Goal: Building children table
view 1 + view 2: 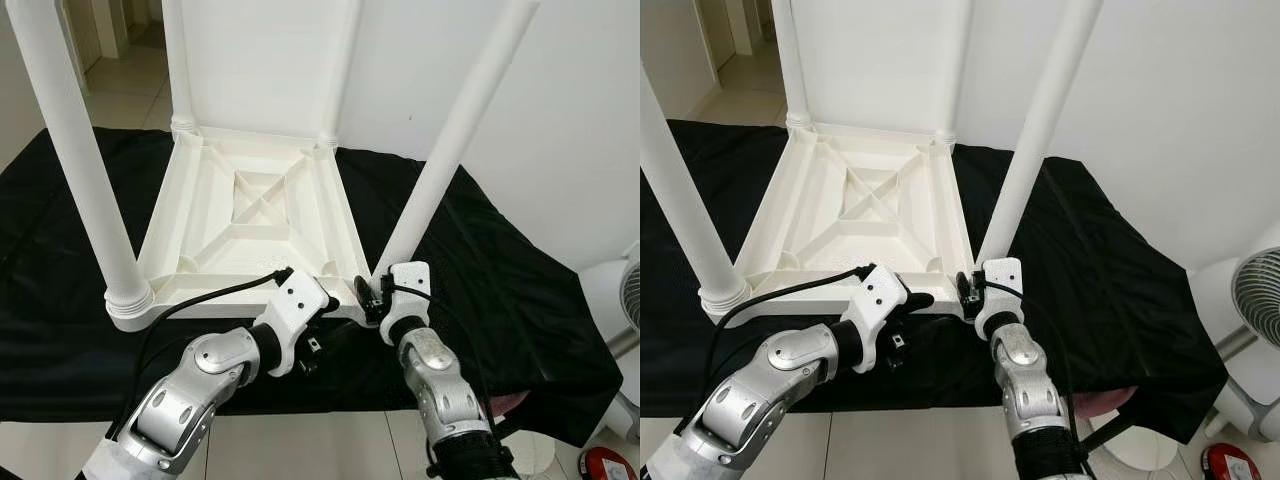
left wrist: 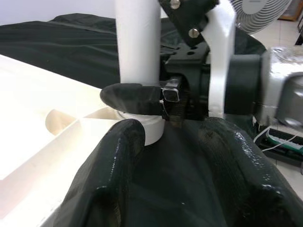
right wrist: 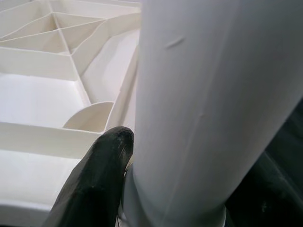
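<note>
A white plastic table (image 1: 250, 215) is laid upside down on a black cloth (image 1: 500, 280), its ribbed underside facing up. Four white legs are stood in its corners: the near right leg (image 1: 440, 150), the near left leg (image 1: 80, 170), and two far legs (image 1: 178, 70) rising past the top edge of the head views, where all four are cut off.

The right gripper (image 3: 142, 156) is placed at the base of the near right leg, at the table's near right corner. In the right wrist view one black finger (image 3: 90, 189) is pressed against the leg just above its collar; the other finger is hidden behind the leg, so the jaws are seen closed around the leg.

The left gripper (image 2: 163, 161) is held just beside the same corner, at the table's near edge. Its two fingers (image 2: 106, 179) are spread apart, with nothing between them, and pointed at the leg's base and the right gripper.

Open cloth is left to the right of the table, up to the cloth's drooping right edge. A fan (image 1: 625, 300) is stood just beyond that edge, cut off by the frame. A white wall (image 1: 560, 100) is close behind the table on the right. Tiled floor (image 1: 120, 90) is seen at the far left. A red thing (image 1: 608, 466) on the floor at lower right is too small to be told.
</note>
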